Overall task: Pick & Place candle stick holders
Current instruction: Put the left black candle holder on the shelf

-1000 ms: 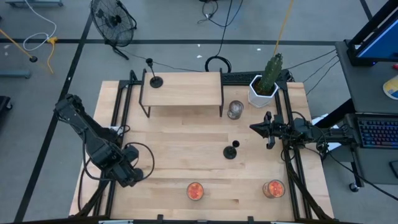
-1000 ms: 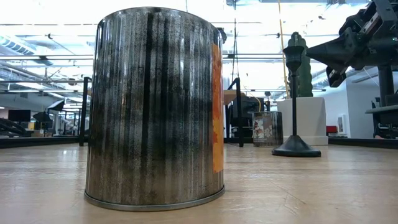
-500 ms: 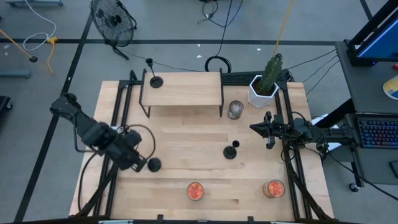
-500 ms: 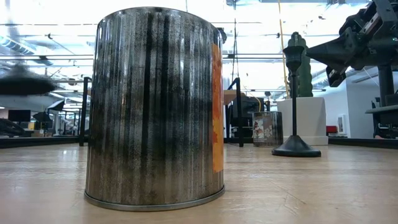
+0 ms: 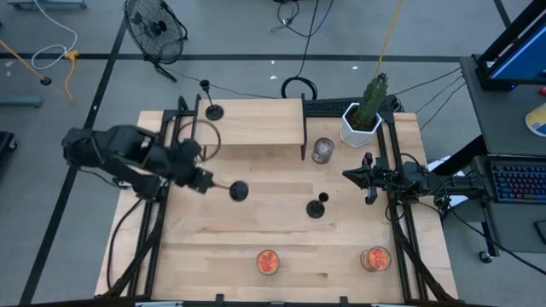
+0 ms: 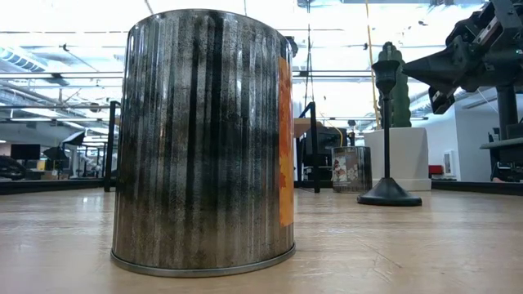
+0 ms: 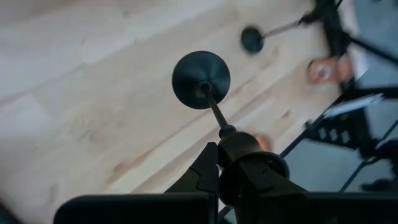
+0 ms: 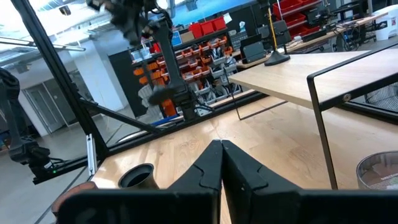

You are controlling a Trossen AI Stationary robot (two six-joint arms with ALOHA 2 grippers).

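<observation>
Pale wood tabletop (image 5: 273, 230) fills the middle of my overhead feed. My left gripper (image 5: 205, 182) is clamped on a black candle stick holder (image 5: 238, 191), stem sideways, round disc base leading, above mid-table. A second holder (image 5: 316, 205) stands upright near my right gripper (image 5: 351, 175), which is closed and empty. A third (image 5: 213, 111) stands on the shelf (image 5: 256, 124). I read no labels.

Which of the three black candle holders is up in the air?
The black disc-based candle holder gripped by the left end effector, carried sideways. One stands on the table, one on the shelf.
</observation>
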